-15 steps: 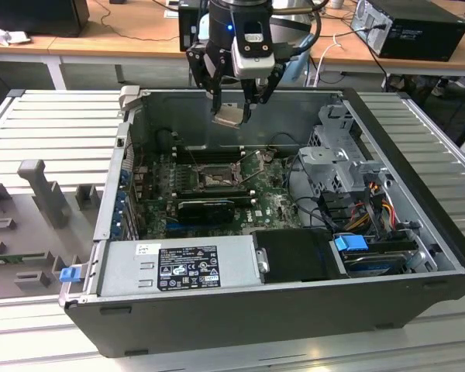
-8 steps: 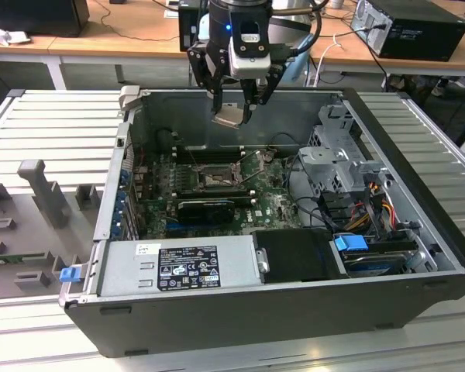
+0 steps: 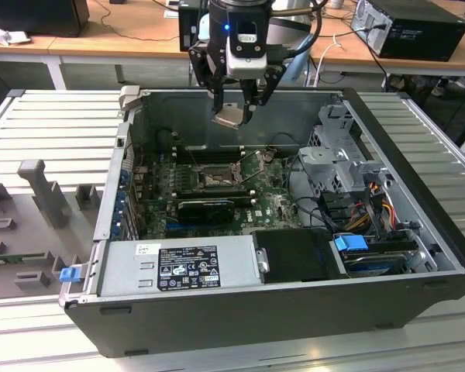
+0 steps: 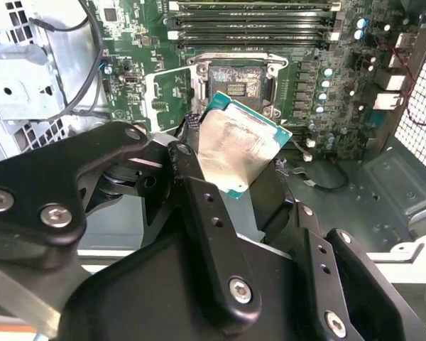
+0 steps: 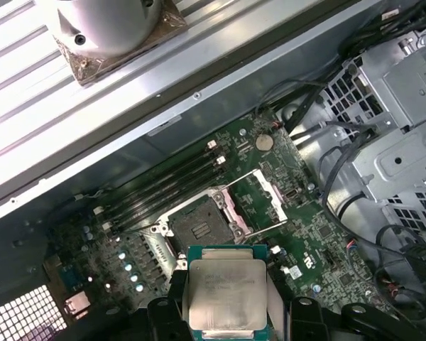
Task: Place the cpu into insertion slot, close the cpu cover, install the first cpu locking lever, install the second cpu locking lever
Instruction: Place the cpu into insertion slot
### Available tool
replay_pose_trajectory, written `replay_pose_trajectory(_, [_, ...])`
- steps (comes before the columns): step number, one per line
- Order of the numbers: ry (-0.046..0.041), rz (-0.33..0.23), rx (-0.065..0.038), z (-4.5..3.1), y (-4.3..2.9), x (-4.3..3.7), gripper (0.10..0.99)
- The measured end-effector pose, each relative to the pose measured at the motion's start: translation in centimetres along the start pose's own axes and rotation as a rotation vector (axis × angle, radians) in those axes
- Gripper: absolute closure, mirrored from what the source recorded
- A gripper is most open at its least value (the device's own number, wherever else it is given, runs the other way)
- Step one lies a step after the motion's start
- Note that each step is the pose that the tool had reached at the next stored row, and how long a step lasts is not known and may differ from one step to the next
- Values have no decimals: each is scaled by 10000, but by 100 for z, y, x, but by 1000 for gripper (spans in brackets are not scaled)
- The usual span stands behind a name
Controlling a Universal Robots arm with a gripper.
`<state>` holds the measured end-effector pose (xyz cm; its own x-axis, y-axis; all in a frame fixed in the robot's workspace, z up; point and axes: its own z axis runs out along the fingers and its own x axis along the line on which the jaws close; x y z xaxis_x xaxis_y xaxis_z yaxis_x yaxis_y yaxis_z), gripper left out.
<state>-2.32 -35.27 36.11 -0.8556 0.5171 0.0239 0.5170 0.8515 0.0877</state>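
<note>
My gripper (image 3: 234,107) hangs above the open computer case, shut on the cpu (image 3: 229,117), a flat square chip with a pale metal top. In the second wrist view the cpu (image 4: 234,145) (image 5: 227,295) sits tilted between the black fingers (image 4: 188,167), well above the board. Below it, the insertion slot (image 3: 215,180) (image 4: 236,82) (image 5: 197,220) lies uncovered on the green board. The cpu cover (image 4: 172,89) (image 5: 259,199) is swung open beside the slot, and green board shows through its window.
Long black memory slots (image 4: 252,21) run beside the socket. A black graphics card (image 3: 205,208) lies across the board, with the power supply (image 3: 178,267) in front. A metal drive cage (image 3: 341,163) and cables (image 3: 372,201) fill the exterior view's right. The case walls (image 3: 294,105) surround the board.
</note>
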Motion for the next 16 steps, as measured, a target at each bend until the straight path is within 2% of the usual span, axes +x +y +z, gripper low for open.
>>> replay_pose_trajectory(6, [-81,831,-4,5,-2,2,557])
replay_pose_trajectory(16, [-107,1128,-11,11,-8,12,557])
